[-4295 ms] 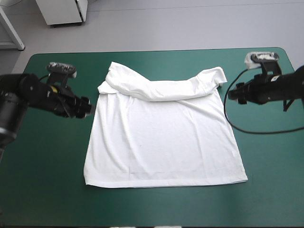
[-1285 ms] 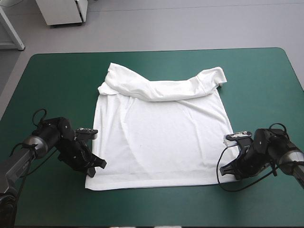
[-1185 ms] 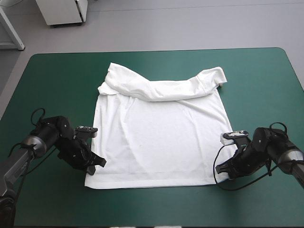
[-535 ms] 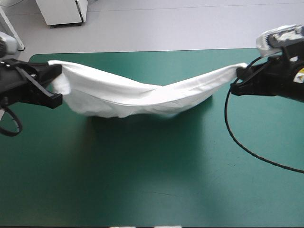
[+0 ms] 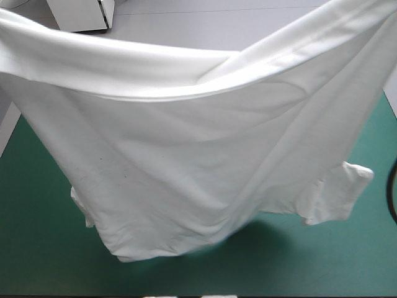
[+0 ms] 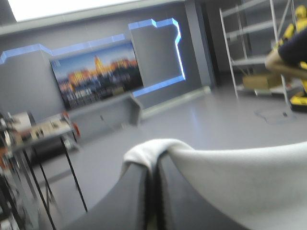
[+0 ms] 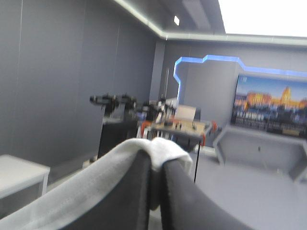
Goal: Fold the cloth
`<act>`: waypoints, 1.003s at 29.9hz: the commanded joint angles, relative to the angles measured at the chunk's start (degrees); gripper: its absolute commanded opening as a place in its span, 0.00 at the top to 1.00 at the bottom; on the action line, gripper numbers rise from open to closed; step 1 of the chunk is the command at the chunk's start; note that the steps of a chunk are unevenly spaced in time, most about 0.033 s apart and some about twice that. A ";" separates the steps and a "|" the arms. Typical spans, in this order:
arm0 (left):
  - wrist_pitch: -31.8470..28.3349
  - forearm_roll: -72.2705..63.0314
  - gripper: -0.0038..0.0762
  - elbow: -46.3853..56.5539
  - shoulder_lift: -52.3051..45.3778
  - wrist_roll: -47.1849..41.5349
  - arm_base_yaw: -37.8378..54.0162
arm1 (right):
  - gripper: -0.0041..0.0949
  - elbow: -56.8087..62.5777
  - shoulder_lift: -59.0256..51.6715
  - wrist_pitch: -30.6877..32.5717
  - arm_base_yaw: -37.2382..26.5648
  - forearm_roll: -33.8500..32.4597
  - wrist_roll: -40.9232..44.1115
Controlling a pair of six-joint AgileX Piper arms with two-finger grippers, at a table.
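Left wrist view: left gripper (image 6: 152, 166) pinched nearly closed on T-shirt (image 6: 240, 182) (fabric bunched over tips); right gripper (image 7: 156, 165) likewise.

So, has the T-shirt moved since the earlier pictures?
Yes. The T-shirt went up: earlier it lay flat on the table; now it hangs raised, hiding the table's far edge, its low end above the near part.

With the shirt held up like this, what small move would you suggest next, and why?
Probably lower both arms evenly: the T-shirt hangs stretched between the left end effector and right end effector, its sleeves dangling over the teal-green table.
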 commanded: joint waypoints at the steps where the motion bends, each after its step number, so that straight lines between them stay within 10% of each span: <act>1: -14.08 -0.17 0.95 -3.25 0.06 3.01 0.00 | 0.98 -3.55 0.57 -9.80 0.05 -0.55 -0.68; 30: -62.91 -0.83 0.95 -19.07 41.79 12.08 0.00 | 0.98 -10.48 36.29 -53.53 -4.68 5.62 -1.11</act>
